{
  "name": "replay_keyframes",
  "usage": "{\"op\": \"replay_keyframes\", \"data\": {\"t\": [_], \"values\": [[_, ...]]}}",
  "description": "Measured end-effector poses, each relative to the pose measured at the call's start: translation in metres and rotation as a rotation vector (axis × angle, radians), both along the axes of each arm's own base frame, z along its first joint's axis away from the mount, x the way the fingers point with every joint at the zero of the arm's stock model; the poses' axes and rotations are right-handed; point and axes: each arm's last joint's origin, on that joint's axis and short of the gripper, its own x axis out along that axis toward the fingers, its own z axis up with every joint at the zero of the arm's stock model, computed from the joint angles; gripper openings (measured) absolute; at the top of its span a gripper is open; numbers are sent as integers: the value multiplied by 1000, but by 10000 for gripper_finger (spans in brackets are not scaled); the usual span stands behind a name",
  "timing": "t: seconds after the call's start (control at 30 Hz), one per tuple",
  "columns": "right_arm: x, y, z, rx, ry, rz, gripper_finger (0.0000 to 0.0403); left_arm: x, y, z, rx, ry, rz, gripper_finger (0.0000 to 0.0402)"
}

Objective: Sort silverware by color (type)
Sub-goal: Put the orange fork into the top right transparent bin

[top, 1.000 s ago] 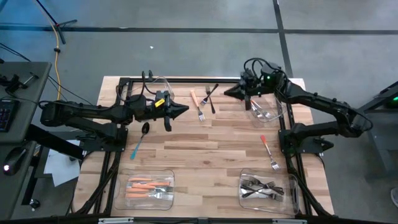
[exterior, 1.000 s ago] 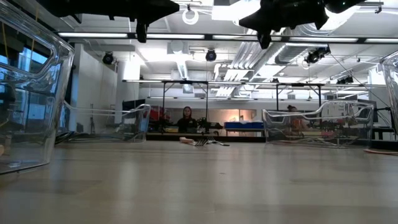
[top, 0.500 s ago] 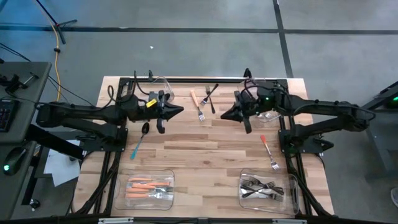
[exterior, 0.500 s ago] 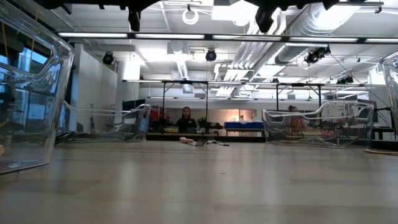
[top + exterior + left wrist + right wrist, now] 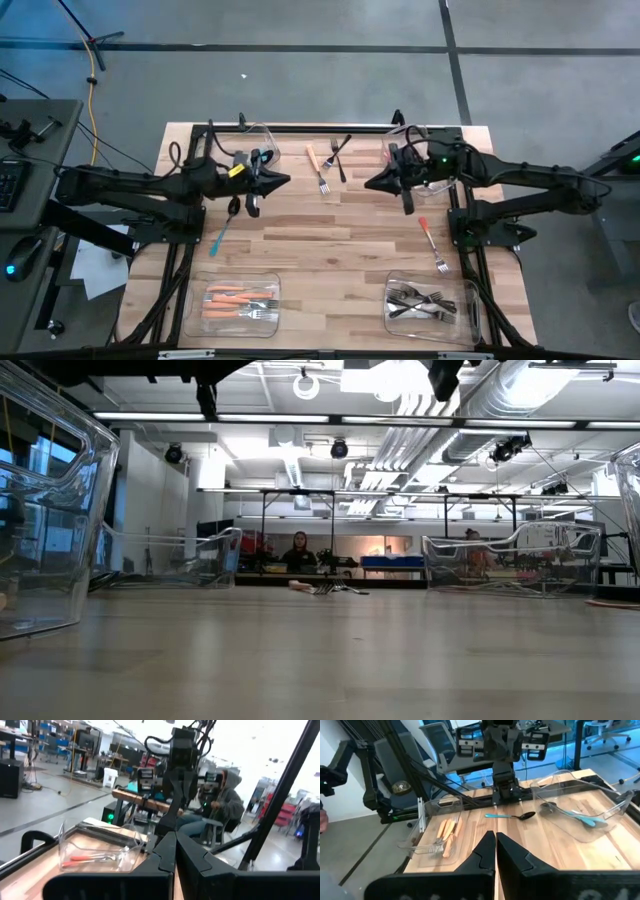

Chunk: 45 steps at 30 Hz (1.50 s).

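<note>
Both pincers, left (image 5: 285, 180) and right (image 5: 368, 184), I see pinched closed, empty, now pulled slightly apart. Loose forks (image 5: 330, 160), teal spoon (image 5: 226, 222), red fork (image 5: 432, 243) unmoved on tabletop (image 5: 330, 240).

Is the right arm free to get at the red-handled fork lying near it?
Probably yes: the red-handled fork lies alone on bare wood just beside the right claw, which is shut and empty.
</note>
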Motion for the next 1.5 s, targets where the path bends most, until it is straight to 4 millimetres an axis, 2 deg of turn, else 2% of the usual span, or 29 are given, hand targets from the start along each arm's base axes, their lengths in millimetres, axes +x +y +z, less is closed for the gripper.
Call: {"op": "replay_keyframes", "data": {"t": [0.57,1.0,1.1,1.3,1.43,1.5], "values": [[1,-1,3,-2,-30,-6,0,-1,0,-1,-6,-19,0,0],[1,-1,0,125,15,-23,0,-1,0,-2,-6,-11,0,0],[-4,0,-15,232,190,-56,0,-1,0,-2,-5,-11,0,0],[-33,7,-58,459,766,-211,0,-1,0,-2,-5,-11,0,0],[-52,15,-71,468,1034,-398,0,-1,0,-3,-6,-5,0,0],[-58,19,-73,444,1087,-468,0,0,0,-4,-6,4,1,0]]}}
